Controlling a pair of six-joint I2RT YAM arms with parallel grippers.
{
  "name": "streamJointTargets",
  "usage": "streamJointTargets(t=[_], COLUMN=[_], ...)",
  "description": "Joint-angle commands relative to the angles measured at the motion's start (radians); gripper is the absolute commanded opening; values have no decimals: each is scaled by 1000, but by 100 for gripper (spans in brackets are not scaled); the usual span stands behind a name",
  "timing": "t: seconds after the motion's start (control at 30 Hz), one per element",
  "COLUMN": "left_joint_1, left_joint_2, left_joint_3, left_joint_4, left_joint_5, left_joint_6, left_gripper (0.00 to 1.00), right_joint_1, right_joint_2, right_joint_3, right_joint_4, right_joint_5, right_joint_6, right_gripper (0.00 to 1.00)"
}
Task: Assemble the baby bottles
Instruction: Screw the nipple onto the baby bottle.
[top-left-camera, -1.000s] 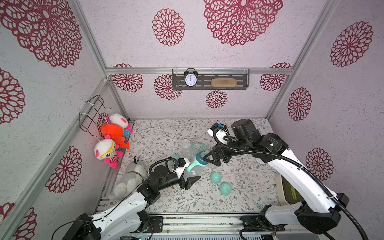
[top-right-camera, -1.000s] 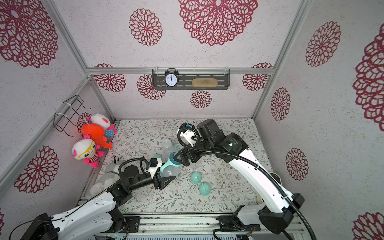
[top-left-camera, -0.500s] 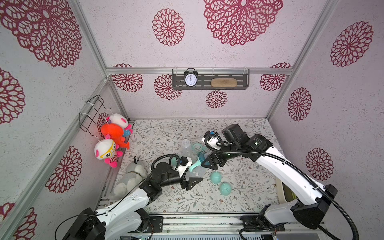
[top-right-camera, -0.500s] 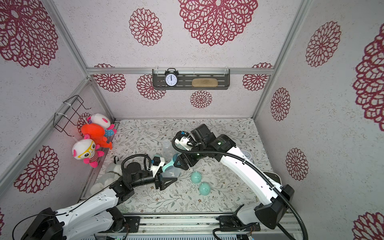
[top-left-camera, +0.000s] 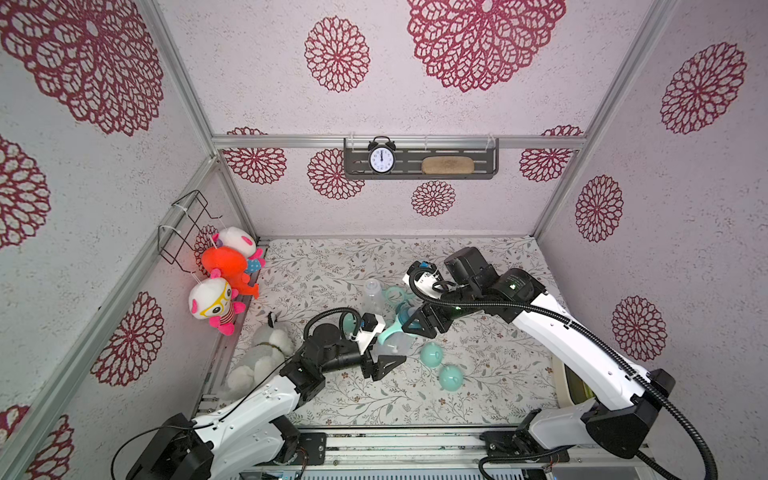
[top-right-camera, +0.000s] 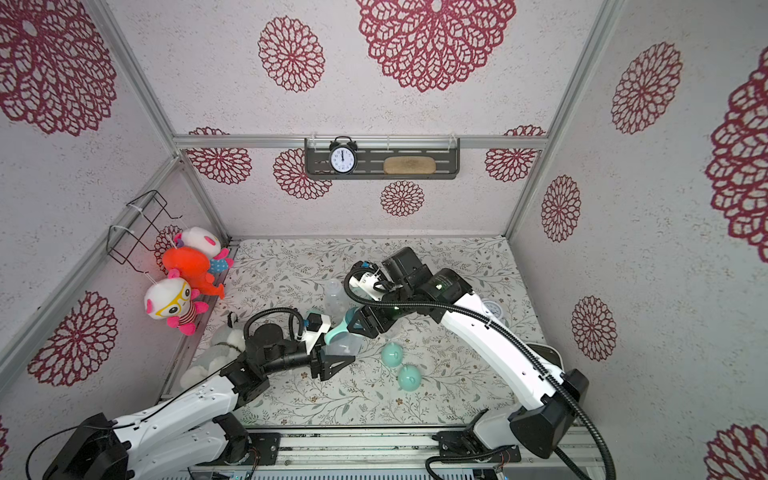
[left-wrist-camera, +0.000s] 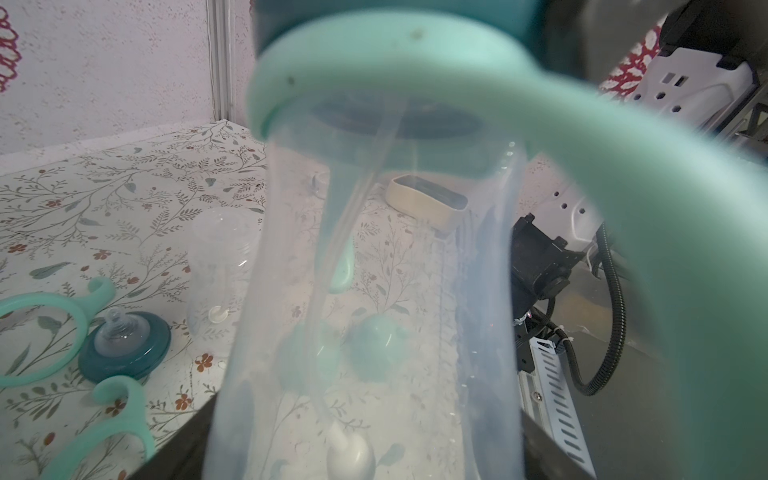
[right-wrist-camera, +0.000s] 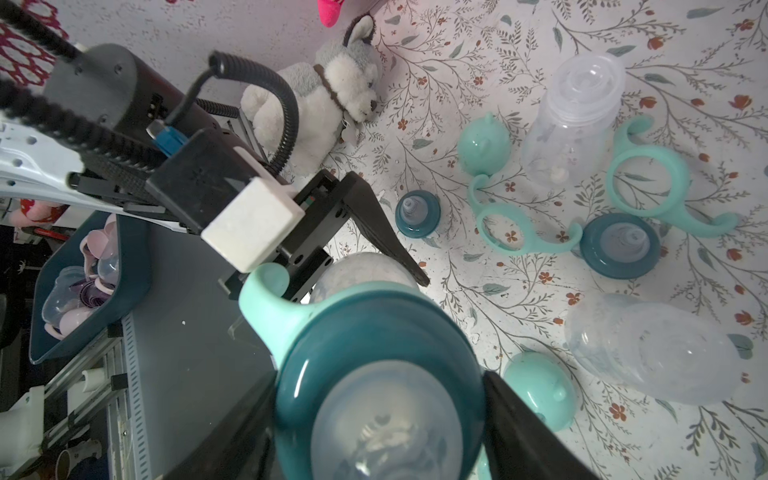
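Right wrist view: right claw (right-wrist-camera: 379, 373) flanks the dark teal collar (right-wrist-camera: 374, 328) on the bottle (right-wrist-camera: 365, 270); cannot tell whether it is clenched. Left claw (top-left-camera: 388, 351) grasps the bottle's clear body, tilted, over the tabletop (top-left-camera: 332, 266). Two mint caps (top-left-camera: 432, 355) lie near. Two bare bottles (right-wrist-camera: 577, 120) and loose rings (right-wrist-camera: 648, 183) lie beyond.

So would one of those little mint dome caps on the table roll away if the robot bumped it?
Probably not far. The mint dome cap seems to sit rim down on the table, so a bump would likely slide it. It looks like small hollow plastic, so it is probably light. Its smooth rounded top might slip when pinched.
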Motion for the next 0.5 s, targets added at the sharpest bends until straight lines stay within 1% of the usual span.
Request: streamJointTargets(t=[0.0,0.1,0.13,0.27,0.3,0.37,0.4,0.47], left_joint_1=[9,9,9,9,9,9,9,8], left_joint_2=[2,3,3,2,0,-2,-2,-4], left_joint_3=[21,19,19,17,16,13,14,13], left_joint_4=[38,39,40,40,40,40,41,41], left_joint_5=[12,10,10,12,12,9,6,-3], left_joint_6=[-4,-7,-7,-9,-9,-10,-10,-12], left_gripper=[0,0,0,0,0,0,0,0], right_joint_1=[-13,-19,-20,-29,-30,-36,-38,-39], right_joint_2=[-23,-28,-28,-32,-34,-35,-35,-33], right_joint_3=[24,17,16,14,16,16,17,16], right_joint_4=[9,12,11,16,17,20,21,22], right_joint_5=[-23,-31,-36,-58,-63,-72,-73,-82], right_joint_6=[1,2,2,9,10,16,18,19], right_gripper=[72,69,66,65,62,44,40,39])
